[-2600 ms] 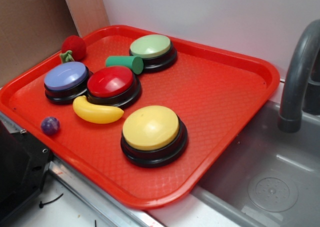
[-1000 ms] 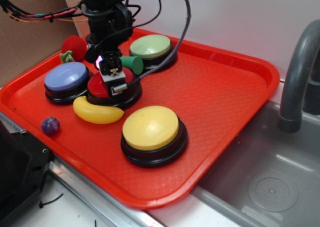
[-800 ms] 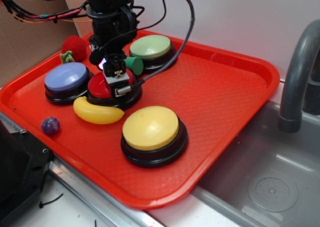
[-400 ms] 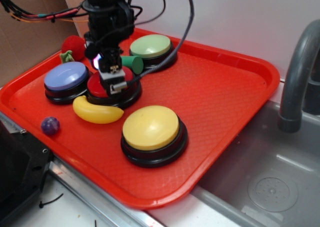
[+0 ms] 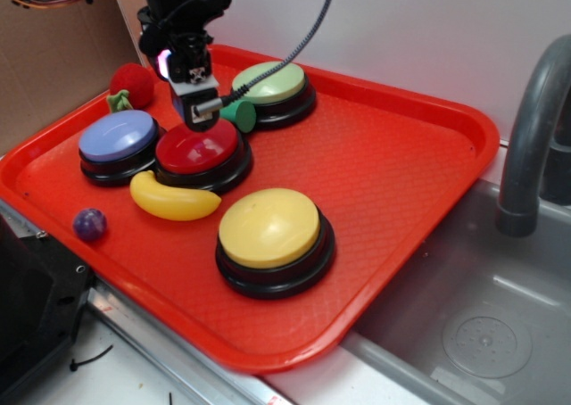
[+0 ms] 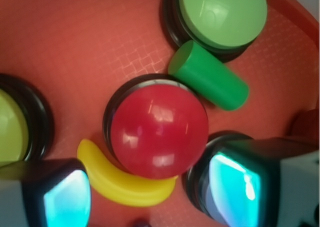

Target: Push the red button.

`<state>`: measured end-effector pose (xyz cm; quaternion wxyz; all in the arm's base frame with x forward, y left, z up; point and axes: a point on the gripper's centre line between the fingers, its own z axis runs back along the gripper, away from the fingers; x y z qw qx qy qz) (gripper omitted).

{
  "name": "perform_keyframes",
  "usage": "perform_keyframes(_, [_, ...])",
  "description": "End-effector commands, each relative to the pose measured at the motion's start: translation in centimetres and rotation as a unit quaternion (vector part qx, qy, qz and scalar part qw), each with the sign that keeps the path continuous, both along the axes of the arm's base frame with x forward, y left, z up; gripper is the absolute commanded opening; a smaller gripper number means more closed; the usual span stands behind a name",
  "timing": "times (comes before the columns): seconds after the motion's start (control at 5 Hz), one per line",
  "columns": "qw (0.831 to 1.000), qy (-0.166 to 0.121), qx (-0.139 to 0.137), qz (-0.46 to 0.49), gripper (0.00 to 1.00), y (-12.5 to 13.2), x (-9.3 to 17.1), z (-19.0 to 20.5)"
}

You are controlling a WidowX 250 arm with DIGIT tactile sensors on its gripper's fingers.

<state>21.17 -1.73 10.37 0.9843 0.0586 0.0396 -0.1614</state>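
The gripper (image 5: 194, 111) hung just above the red button (image 5: 197, 145) in the upper left of the frame, holding nothing, its fingers (image 6: 65, 197) spread wide either side, rising away from the button.

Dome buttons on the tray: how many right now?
4. Red button mid-left, under the gripper; blue button at its left; green button at the back; yellow button in front. None looks hidden.
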Motion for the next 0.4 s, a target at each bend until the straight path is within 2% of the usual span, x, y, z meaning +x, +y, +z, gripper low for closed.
perform_keyframes(0.0, [0.999,-0.042,-0.012,0.013,1.00,0.08,0.90,3.72])
perform_keyframes(0.2, [0.999,-0.046,-0.014,0.016,1.00,0.25,0.97,4.35])
